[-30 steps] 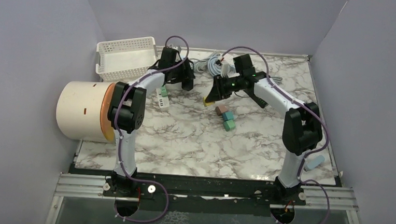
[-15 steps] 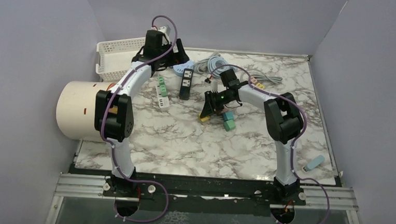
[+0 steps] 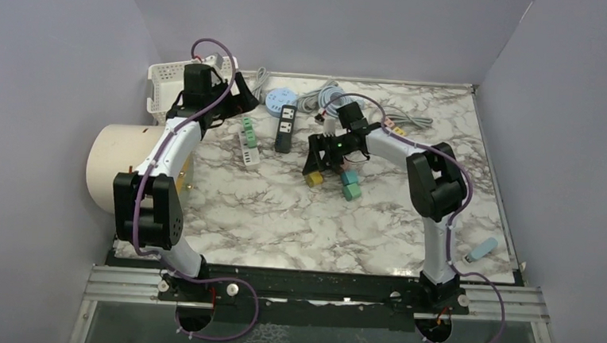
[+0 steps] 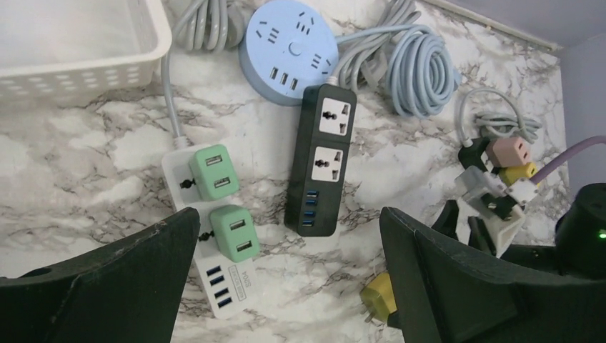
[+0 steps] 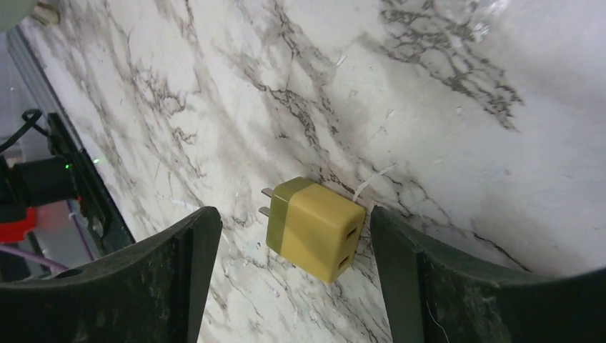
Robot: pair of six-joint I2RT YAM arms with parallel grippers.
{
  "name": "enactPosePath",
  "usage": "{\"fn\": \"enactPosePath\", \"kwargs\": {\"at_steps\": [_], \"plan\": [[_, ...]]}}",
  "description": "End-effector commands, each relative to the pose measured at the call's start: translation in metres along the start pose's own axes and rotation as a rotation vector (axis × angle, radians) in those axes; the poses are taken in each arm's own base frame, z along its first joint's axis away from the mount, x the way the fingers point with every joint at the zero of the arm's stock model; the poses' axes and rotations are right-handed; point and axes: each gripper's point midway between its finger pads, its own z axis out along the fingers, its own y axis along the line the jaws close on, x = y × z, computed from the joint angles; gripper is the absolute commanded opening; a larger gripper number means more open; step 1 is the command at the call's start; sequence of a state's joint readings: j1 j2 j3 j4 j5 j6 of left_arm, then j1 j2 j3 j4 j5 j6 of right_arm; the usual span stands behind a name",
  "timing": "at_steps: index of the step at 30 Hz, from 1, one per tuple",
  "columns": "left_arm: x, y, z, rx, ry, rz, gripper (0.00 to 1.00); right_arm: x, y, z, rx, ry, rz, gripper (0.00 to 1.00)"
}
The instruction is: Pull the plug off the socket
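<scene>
Marbled desk [image 3: 281,226], lilac walls [image 3: 53,45]; left gripper [image 4: 289,221] and right gripper [image 5: 293,214] show jaws spread, yellow plug [image 5: 314,229] loose between the right's.

The fingers [image 5: 150,286] of my right gripper [image 5: 293,223] are matt black plastic with a faintly grainy skin. Between them lies the yellow plug [image 5: 314,229], smooth satin plastic with small bare metal prongs. The table [image 5: 464,93] under it is marble-patterned, smooth and slightly glossy. Ahead of my left gripper [image 4: 289,221], the black power strip [image 4: 319,161] is shiny plastic. The green adapters [image 4: 214,171] to its left look matt, the round blue socket [image 4: 289,50] beyond is smooth plastic, and the grey cables [image 4: 421,71] look rubbery.
</scene>
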State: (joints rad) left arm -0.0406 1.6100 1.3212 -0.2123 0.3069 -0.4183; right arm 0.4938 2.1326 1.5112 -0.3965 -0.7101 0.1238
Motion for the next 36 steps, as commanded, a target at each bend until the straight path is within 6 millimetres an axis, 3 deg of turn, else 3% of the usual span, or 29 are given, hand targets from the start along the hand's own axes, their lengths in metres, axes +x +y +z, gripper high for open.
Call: {"fn": "enactPosePath", "kwargs": {"at_steps": [1,4,7,10,18,24,32,36], "plan": [[0.001,0.002,-0.018,0.018,-0.016,-0.007,0.99,-0.050,0.009,-0.026,0.100,-0.159,-0.079,0.81],[0.000,0.011,-0.027,-0.003,-0.037,-0.030,0.99,-0.077,0.032,-0.040,0.124,-0.245,-0.132,0.79],[0.003,0.025,-0.033,-0.030,-0.053,-0.079,0.99,-0.101,0.066,-0.036,0.167,-0.312,-0.213,0.77],[0.011,0.039,-0.036,-0.041,-0.049,-0.158,0.99,-0.122,0.088,-0.016,0.237,-0.367,-0.238,0.77],[0.024,0.055,-0.048,-0.067,-0.071,-0.268,0.99,-0.163,0.109,0.056,0.351,-0.438,-0.224,0.73],[0.027,0.062,-0.055,-0.096,-0.073,-0.305,0.99,-0.179,0.107,0.093,0.376,-0.449,-0.228,0.71],[0.031,0.066,-0.058,-0.105,-0.076,-0.324,0.98,-0.163,0.088,0.121,0.394,-0.422,-0.226,0.67],[0.032,0.066,-0.058,-0.106,-0.074,-0.324,0.98,-0.163,0.088,0.132,0.363,-0.428,-0.233,0.63]]}}
